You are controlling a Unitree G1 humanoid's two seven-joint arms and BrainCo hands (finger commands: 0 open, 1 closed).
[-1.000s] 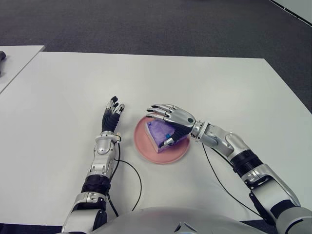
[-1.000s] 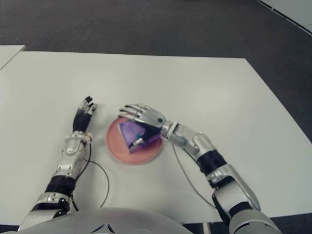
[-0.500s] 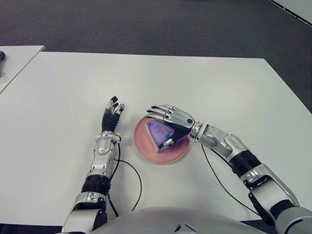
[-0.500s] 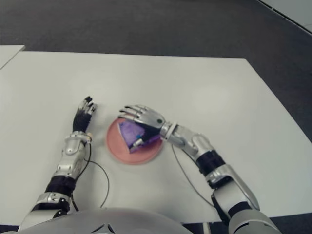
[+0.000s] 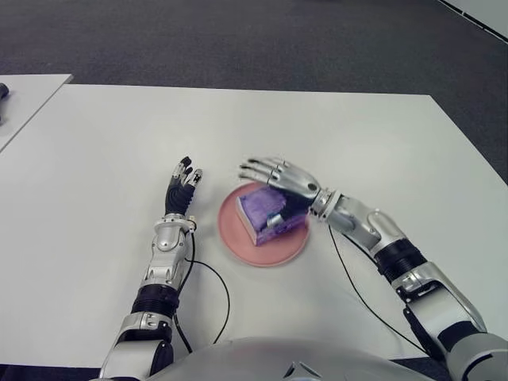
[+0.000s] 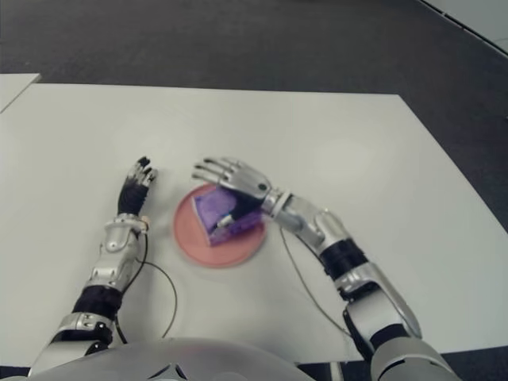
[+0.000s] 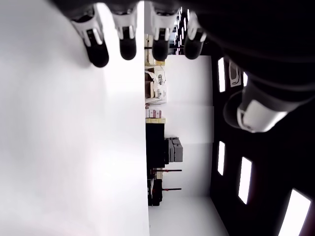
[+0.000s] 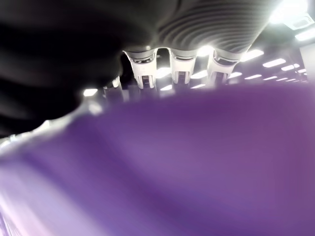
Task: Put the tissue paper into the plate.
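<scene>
tissue pack (image 5: 266,212) sits in the pink plate (image 5: 238,240); right robot hand (image 5: 279,181) hovers over it, fingers spread, holding nothing; I'd just lift straight up so nothing drags; left robot hand (image 5: 182,189) idles beside the plate on its left, fingers loose and empty.

White table (image 5: 333,135); pink plate (image 5: 238,238) on it; black cable (image 5: 218,278) nearby.

Purple tissue pack (image 5: 267,211) on pink plate (image 5: 238,238); plain white counter (image 5: 317,135); silver and black robot hand (image 5: 278,178); dark grey speckled floor (image 5: 238,40).
</scene>
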